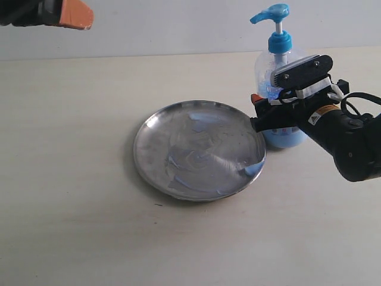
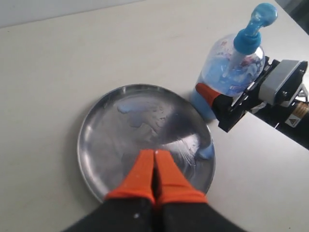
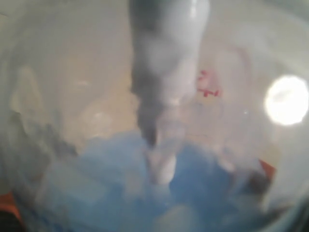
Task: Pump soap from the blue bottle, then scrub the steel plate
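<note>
The steel plate (image 1: 149, 155) lies flat mid-table, streaked with whitish-blue soap smears (image 1: 196, 152), and a pale blue blob (image 1: 253, 168) sits at its right rim. Just right of it stands the blue bottle (image 1: 275, 59), upright. My right gripper (image 1: 268, 113) is closed round the bottle's lower body, with one orange fingertip (image 1: 256, 98) showing at its left side. In the right wrist view the blurred bottle (image 3: 159, 96) fills the frame, with an orange finger (image 3: 266, 170) at its edge. My left gripper (image 1: 83, 15) hovers high at the far left, shut and empty. In the left wrist view its tips (image 2: 154, 152) hang over the plate (image 2: 96, 145).
The pale table (image 1: 71, 226) stretches to the left of and in front of the plate. A light wall (image 1: 166, 24) rises behind the table's back edge. The right arm's black body (image 1: 351, 143) reaches in from the right, beside the bottle.
</note>
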`<action>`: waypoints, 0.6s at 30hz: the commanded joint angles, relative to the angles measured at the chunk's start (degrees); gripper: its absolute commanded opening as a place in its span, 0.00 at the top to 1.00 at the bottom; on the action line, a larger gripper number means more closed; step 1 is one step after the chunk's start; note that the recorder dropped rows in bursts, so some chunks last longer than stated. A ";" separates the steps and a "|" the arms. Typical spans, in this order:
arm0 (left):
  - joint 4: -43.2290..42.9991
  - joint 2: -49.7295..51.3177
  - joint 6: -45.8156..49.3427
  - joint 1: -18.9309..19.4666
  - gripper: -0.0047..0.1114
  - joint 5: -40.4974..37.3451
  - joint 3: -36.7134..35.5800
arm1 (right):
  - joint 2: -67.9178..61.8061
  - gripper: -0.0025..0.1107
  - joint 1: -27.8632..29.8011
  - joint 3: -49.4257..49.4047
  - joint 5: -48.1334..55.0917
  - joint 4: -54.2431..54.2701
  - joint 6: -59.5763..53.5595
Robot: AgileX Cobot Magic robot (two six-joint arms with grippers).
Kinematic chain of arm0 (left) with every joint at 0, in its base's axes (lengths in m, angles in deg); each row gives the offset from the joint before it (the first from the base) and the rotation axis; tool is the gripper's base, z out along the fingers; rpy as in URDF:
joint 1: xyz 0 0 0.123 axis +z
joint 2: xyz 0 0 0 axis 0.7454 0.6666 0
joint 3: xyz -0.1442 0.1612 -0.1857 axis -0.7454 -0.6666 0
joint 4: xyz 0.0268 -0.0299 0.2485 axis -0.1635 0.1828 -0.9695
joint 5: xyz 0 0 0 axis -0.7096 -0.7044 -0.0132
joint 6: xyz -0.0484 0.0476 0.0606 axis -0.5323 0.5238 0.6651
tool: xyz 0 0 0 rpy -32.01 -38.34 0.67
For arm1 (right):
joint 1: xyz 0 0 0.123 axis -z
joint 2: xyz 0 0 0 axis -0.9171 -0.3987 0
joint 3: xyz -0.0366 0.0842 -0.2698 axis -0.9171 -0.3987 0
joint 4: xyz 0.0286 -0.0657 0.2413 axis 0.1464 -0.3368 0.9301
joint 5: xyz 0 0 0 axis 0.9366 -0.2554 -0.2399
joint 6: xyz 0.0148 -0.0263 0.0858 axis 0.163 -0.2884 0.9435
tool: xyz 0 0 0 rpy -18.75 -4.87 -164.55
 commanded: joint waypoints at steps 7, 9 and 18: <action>10.25 8.17 6.10 -0.29 0.96 -5.44 9.46 | 0.85 0.98 -0.11 0.74 -6.06 -0.52 -0.52; 12.61 9.74 6.92 -0.40 0.96 -6.17 11.45 | 0.85 0.98 -0.11 0.74 -6.06 -0.52 -0.52; 13.80 18.43 8.30 -5.39 0.96 -8.73 22.62 | 0.85 0.98 -0.11 0.74 -6.06 -0.52 -0.52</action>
